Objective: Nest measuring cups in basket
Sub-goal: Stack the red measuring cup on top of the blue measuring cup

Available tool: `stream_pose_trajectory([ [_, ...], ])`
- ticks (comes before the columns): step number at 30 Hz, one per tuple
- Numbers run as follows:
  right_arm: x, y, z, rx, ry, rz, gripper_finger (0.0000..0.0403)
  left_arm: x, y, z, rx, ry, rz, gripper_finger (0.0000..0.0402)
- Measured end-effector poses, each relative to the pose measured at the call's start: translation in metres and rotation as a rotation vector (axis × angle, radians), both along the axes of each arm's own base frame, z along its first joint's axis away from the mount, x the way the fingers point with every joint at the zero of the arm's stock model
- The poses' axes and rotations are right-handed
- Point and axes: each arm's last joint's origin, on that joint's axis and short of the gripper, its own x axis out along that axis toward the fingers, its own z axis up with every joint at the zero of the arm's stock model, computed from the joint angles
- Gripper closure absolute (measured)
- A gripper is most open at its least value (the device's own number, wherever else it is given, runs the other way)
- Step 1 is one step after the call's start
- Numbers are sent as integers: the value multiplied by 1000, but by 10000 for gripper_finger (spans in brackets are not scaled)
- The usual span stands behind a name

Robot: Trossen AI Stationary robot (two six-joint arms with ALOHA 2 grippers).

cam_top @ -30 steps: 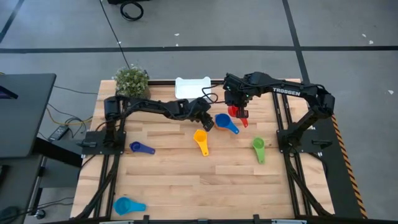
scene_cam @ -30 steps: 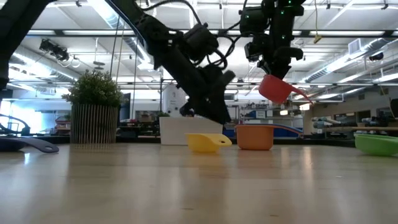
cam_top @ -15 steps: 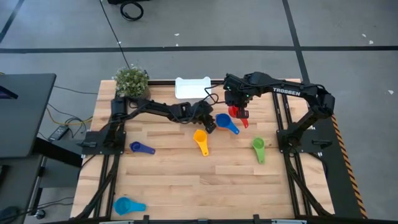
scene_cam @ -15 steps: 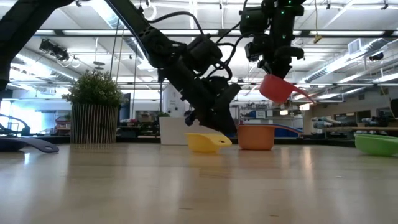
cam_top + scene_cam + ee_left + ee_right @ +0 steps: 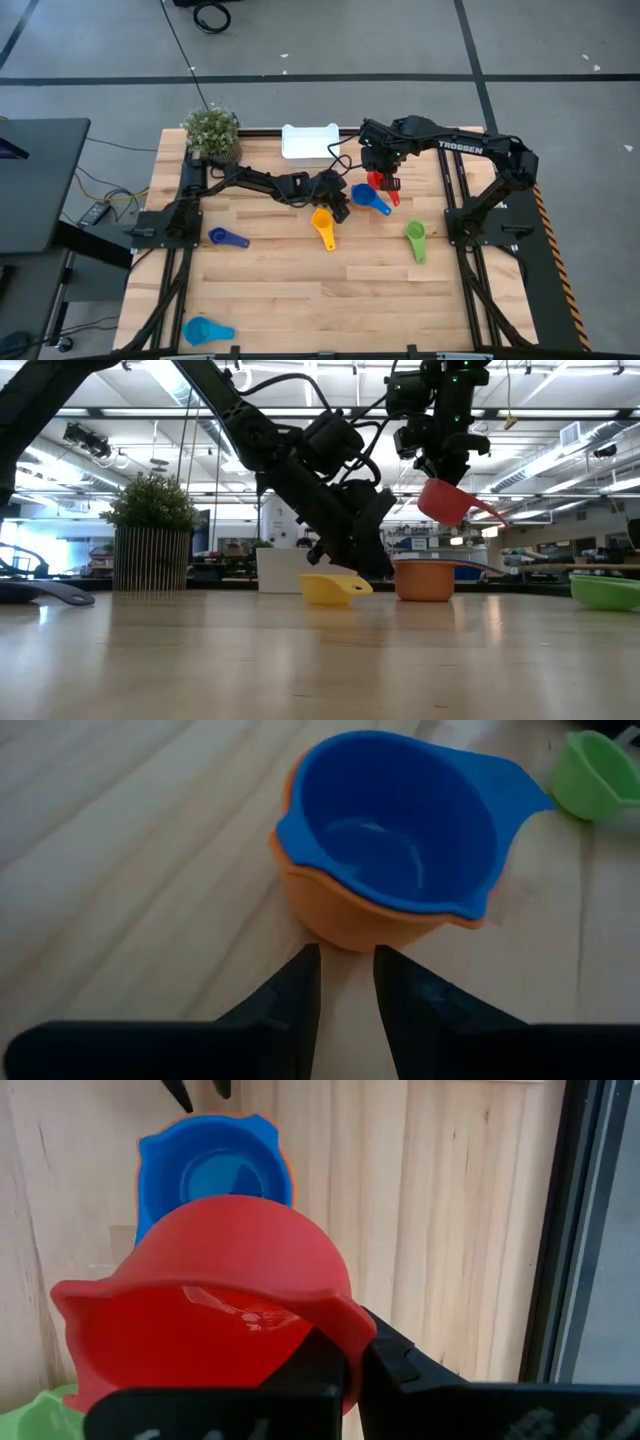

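A blue measuring cup (image 5: 390, 830) sits nested in an orange one (image 5: 340, 925), standing on the table mid-right (image 5: 368, 198). My left gripper (image 5: 347, 965) (image 5: 340, 207) is low at the orange cup's left side, its fingers a narrow gap apart with nothing between them. My right gripper (image 5: 352, 1365) (image 5: 383, 178) is above and just beyond that stack, shut on a red cup (image 5: 445, 500). Loose on the table lie a yellow cup (image 5: 322, 226), a green cup (image 5: 416, 240), a small dark blue cup (image 5: 228, 238) and a light blue cup (image 5: 205, 330). The white basket (image 5: 310, 140) stands at the far edge. My left gripper has its two fingertips (image 5: 305, 965) against the orange cup's outer wall near its base (image 5: 322, 932). It slants down from the table's left. The cup stands upright on the table. My right gripper pinches the red cup's rim (image 5: 350, 1325) from above, pointing steeply down. One finger seems to be inside the bowl and one outside. The cup hangs tilted, clear of the table, with its handle (image 5: 488, 510) sticking out sideways.
A potted green plant (image 5: 212, 130) stands at the far left corner beside the basket. Black frame rails run along both table sides (image 5: 455, 215). Bare wood lies across the near half of the table (image 5: 330, 300).
My left gripper has gone down and toward the table's right edge, up to the orange-and-blue stack. The stack has slid a little to the right along the table, staying upright.
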Motion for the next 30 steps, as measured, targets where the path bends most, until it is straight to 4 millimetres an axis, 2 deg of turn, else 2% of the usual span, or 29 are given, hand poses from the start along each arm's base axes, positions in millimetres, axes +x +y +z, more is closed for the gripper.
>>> stream_pose_trajectory([
  [3,0,1,0,34,-11,35,393,-1,0,6,-17,-12,16,299],
  [7,1,3,0,95,-37,93,393,-6,-1,30,-1,-38,6,299],
  [17,2,2,0,68,-36,127,393,-31,-7,81,24,6,-26,299],
  [22,7,0,-5,70,-31,133,393,-37,-11,85,19,47,-35,299],
  [30,22,-7,-36,78,97,156,393,-46,-20,88,-65,108,-56,299],
])
